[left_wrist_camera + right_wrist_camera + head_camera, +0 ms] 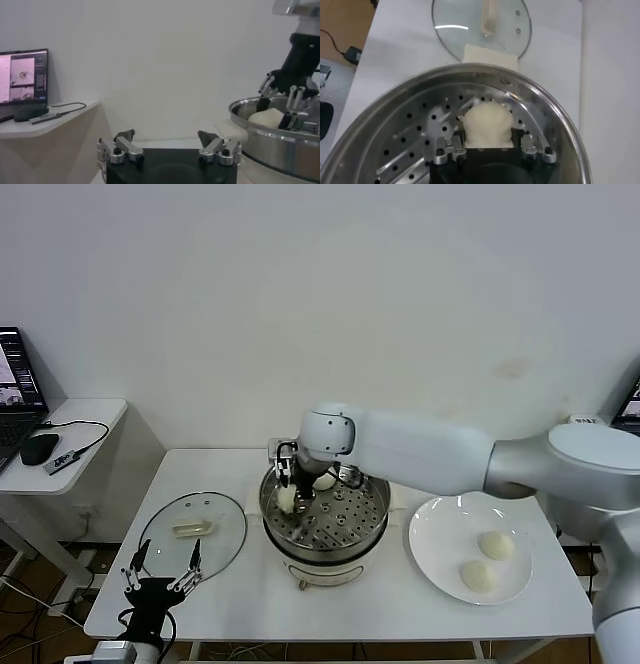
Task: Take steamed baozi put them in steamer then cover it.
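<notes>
Currently the right gripper [291, 498] is clamped on a bun [487, 126] low over the steamer [372, 529] tray's nine o'clock side, where opening carelessly could roll it against the bun [324, 480] at twelve o'clock, while the left gripper [160, 572] waits with fingers apart near the lid [195, 529].

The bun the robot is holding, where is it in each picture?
Head view: the held bun sits in the right gripper, low over the steamer's left side.
Left wrist view: far right, peeking above the steamer rim.
Right wrist view: centre, over the holed tray.
Shared landmark: the steamer's shiny rim.
</notes>
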### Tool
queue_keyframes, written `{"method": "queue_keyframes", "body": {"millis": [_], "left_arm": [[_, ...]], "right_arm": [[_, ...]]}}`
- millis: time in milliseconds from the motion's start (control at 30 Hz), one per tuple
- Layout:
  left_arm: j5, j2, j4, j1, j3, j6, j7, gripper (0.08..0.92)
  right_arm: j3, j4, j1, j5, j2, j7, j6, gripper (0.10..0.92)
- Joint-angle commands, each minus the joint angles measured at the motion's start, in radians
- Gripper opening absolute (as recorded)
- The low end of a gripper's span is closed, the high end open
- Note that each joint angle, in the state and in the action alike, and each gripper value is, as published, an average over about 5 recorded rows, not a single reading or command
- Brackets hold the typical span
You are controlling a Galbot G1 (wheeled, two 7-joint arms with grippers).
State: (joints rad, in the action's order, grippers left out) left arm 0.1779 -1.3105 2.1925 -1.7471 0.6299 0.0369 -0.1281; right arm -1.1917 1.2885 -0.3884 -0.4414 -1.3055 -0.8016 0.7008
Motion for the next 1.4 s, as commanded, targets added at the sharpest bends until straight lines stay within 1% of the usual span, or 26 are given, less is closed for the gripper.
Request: {"method": "queue_keyframes", "body": {"millis": [33, 100, 167, 333, 467, 567, 700, 967, 1067, 1200, 1300, 1400], "left_arm": [[-0.002, 0.002, -0.002, 0.001, 0.000, 0.000, 0.001, 0.823], [-0.002, 0.002, -0.002, 0.001, -0.001, 0.000, 0.001, 0.823], [-0.001, 0.002, -0.003, 0.001, -0.001, 0.000, 0.001, 0.823], [0.000, 0.001, -0.004, 0.005, -0.005, 0.000, 0.001, 0.823], [0.003, 0.002, -0.005, 0.009, -0.007, 0.001, 0.001, 0.823], [0.005, 0.003, -0.003, 0.010, -0.009, 0.002, 0.002, 0.823], [0.005, 0.003, 0.003, 0.011, -0.014, 0.004, 0.002, 0.823], [0.003, 0.013, 0.011, 0.007, -0.020, 0.005, 0.002, 0.823], [0.004, 0.017, 0.012, 0.004, -0.017, 0.004, 0.002, 0.823], [0.000, 0.018, 0.009, -0.002, -0.018, 0.004, 0.002, 0.823], [-0.004, 0.015, 0.006, -0.003, -0.020, 0.004, 0.002, 0.823], [-0.007, 0.013, 0.003, -0.004, -0.021, 0.004, 0.002, 0.823]], "right_arm": [[-0.001, -0.020, 0.023, 0.004, -0.035, 0.005, 0.024, 0.573], [-0.002, -0.009, 0.012, 0.009, -0.026, -0.009, 0.024, 0.585], [-0.002, 0.003, -0.010, 0.014, -0.013, -0.032, 0.021, 0.621], [-0.008, 0.048, -0.103, 0.038, 0.046, -0.117, -0.017, 0.758], [-0.022, 0.103, -0.193, 0.070, 0.134, -0.207, -0.088, 0.816], [-0.030, 0.155, -0.243, 0.096, 0.227, -0.271, -0.146, 0.822], [-0.018, 0.248, -0.274, 0.130, 0.391, -0.332, -0.196, 0.823], [-0.005, 0.405, -0.251, 0.199, 0.720, -0.376, -0.263, 0.823], [0.028, 0.443, -0.174, 0.246, 0.828, -0.383, -0.283, 0.823], [0.149, 0.468, 0.024, 0.347, 0.938, -0.390, -0.327, 0.823], [0.256, 0.467, 0.177, 0.426, 1.003, -0.389, -0.364, 0.823], [0.290, 0.464, 0.266, 0.493, 1.040, -0.384, -0.389, 0.823]]}}
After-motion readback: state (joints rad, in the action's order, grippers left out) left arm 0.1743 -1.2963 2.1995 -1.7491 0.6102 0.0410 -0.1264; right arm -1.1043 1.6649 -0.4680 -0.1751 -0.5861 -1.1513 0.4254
